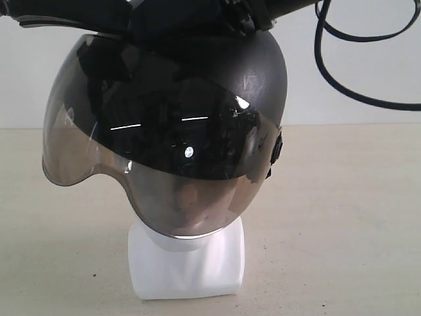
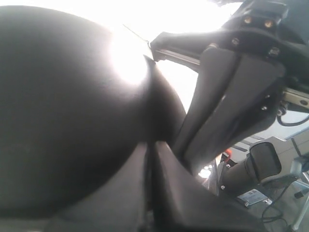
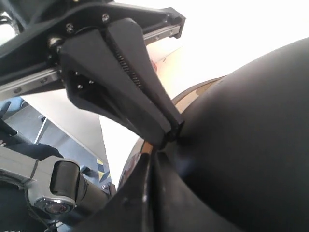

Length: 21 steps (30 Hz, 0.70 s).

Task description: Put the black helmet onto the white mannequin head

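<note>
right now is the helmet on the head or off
On. The helmet covers the head; its face shows through the visor, neck below.

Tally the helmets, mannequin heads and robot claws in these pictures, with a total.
Matte black round helmet with tinted visor: 1
Glossy white mannequin head: 1
Black claws: 2 (left claw, right claw)
Total: 4

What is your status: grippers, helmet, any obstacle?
Left gripper shut, tips on black helmet crown. Right gripper shut, same. Helmet seated over white mannequin head. Cable hangs beside, apart.
</note>
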Available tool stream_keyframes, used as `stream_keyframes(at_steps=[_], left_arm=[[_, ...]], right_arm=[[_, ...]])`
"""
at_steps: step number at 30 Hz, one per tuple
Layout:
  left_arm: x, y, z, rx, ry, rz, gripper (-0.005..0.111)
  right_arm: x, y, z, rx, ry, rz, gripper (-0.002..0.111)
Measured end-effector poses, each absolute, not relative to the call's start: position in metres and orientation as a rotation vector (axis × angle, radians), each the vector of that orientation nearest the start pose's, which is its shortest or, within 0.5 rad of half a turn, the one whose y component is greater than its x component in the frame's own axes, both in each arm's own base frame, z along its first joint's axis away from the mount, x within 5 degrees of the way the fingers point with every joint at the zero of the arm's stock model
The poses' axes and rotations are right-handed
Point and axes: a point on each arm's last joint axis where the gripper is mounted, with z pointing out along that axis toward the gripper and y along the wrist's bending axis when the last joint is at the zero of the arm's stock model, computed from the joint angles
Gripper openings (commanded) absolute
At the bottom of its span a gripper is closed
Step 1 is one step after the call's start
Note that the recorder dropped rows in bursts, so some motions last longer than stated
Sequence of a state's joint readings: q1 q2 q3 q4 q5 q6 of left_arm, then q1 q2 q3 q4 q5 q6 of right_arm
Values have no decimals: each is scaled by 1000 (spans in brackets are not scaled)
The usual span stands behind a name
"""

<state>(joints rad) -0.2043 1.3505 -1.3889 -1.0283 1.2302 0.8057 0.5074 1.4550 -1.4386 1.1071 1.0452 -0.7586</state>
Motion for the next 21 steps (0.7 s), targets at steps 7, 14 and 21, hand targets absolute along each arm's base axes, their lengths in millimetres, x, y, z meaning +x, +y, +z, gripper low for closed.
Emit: stream_keyframes(at_steps=[7,14,21], left_arm=[[237,-124,420,948,1999,-1062,4],[237,-124,420,948,1999,-1062,4],[237,-124,420,948,1999,-1062,4]], right_arm=[[230,208,414,-1045,1935,1257,0],[227,208,413,-1054,1959,1281,0],[227,207,413,-1054,1966,1288,0]])
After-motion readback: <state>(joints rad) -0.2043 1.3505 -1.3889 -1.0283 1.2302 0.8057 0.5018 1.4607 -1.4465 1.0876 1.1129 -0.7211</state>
